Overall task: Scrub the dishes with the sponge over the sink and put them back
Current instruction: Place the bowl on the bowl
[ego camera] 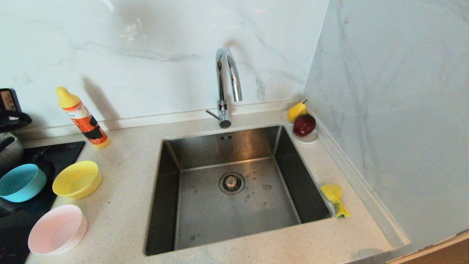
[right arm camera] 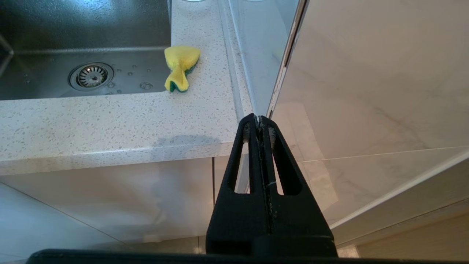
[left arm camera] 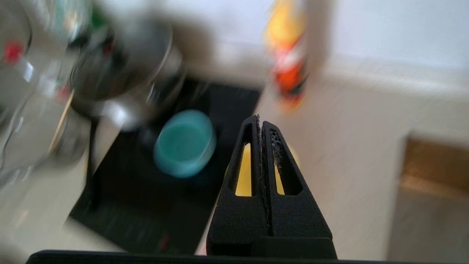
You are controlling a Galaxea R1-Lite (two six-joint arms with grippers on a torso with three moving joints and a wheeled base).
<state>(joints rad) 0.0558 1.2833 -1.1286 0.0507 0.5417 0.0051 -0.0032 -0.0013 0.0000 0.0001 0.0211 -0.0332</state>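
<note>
Three dishes stand left of the sink (ego camera: 227,146): a yellow bowl (ego camera: 77,179) on the counter, a light blue bowl (ego camera: 21,182) on the black hob, a pale pink bowl (ego camera: 56,229) nearest the front. The crumpled yellow sponge (ego camera: 335,199) with its green layer lies on the counter at the sink's right rim, also in the right wrist view as the sponge (right arm camera: 180,68). Of my arms, only the left shows in the head view, at the left edge. My left gripper (left arm camera: 261,121) is shut and empty, in front of the yellow bowl (left arm camera: 244,172), with the blue bowl (left arm camera: 185,143) beside it. My right gripper (right arm camera: 259,120) is shut and empty, below the counter's front edge.
A chrome tap (ego camera: 227,84) rises behind the sink. An orange detergent bottle (ego camera: 82,117) leans at the back left. A steel pot (ego camera: 7,146) sits on the hob (ego camera: 55,154). A white saucer (ego camera: 309,138) with a pear and a red fruit stands at the back right, by the side wall.
</note>
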